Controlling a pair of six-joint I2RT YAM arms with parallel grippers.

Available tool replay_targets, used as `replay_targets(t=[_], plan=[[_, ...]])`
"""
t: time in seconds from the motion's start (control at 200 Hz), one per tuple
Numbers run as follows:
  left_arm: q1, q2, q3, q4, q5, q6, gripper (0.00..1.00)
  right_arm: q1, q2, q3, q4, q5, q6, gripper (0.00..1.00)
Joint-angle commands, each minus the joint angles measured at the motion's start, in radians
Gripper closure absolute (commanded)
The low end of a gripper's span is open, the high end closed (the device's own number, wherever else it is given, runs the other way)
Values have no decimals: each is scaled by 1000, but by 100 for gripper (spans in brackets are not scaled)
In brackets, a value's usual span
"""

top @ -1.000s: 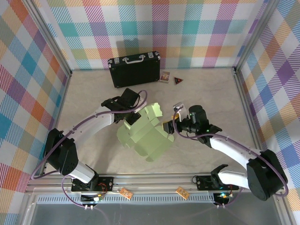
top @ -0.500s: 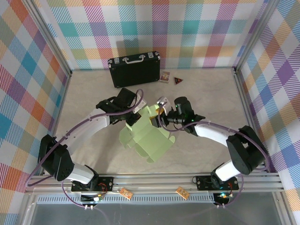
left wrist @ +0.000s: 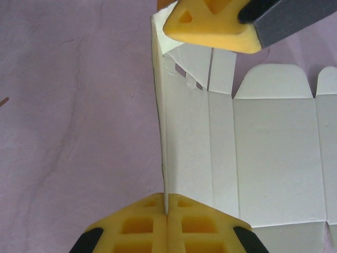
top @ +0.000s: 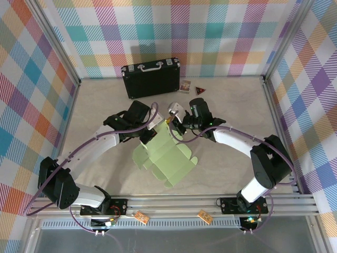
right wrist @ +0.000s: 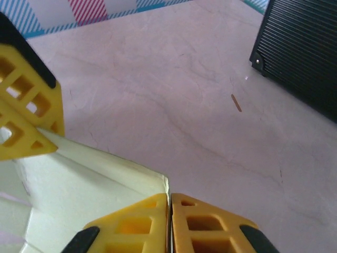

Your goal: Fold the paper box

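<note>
Left end effector [left wrist: 166, 204] and right end effector [right wrist: 169, 199] tight on the paper box [top: 168, 158] edge.

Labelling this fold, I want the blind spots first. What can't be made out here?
Top view: far edge of the paper box, under the left hand and right hand.
Left wrist view: box runs off the right edge.
Right wrist view: black case cut by the frame corner.
Top view: the small card and dark triangle beside the case, too small to identify.
</note>
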Motion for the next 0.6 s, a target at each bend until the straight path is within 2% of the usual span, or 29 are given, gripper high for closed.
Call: replay_targets(t=[0.0,0.095,0.275,0.375,0.59], plan=[[-6,-39,-16,-21,19,28,100,-11,8,32,-112,-13,-119,91],[-5,-36,-12,-21,11,30,99,-20,2,37,-121,-12,-134,96],[-6,-25,18,-75,-29,15,67,-46,-1,49,-114,24,-123,100],[-5,-45,16,-112,-56,-3,62,-62,-10,46,-104,41,-120,100],[-6,-77,-38,-169,-130,-50,62,-74,-32,20,-72,44,-118,100]])
